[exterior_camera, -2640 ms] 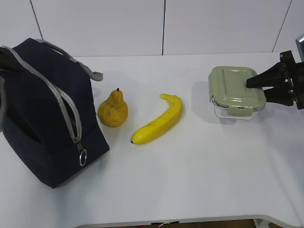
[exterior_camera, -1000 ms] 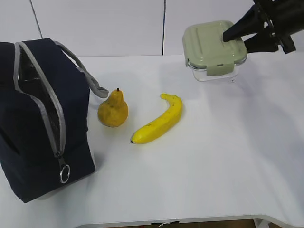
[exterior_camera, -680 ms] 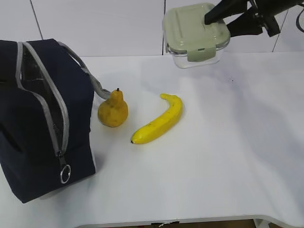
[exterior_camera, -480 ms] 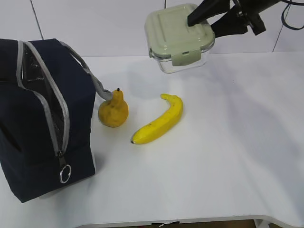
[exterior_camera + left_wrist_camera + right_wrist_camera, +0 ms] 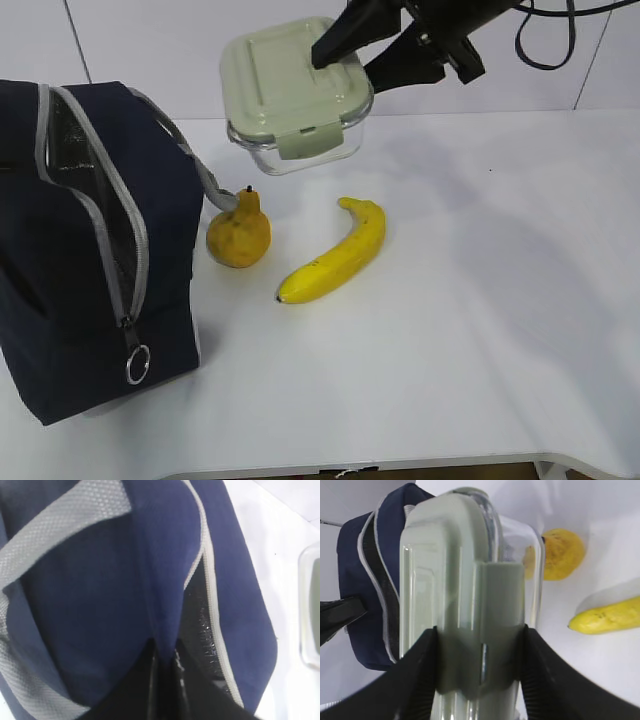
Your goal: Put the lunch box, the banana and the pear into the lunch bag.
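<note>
Exterior view looks down at a slant from the front across the white table [image 5: 480, 330], whole scene in frame. Left wrist view sits very close on the navy lunch bag [image 5: 100, 605], looking along its open zipper. Right wrist view looks past the lunch box [image 5: 465, 605], close up; all three share bag and box

lunch bag [image 5: 95, 250] left | pear [image 5: 238, 233] beside it | banana [image 5: 335, 256] right | lunch box [image 5: 293, 93] above
</note>
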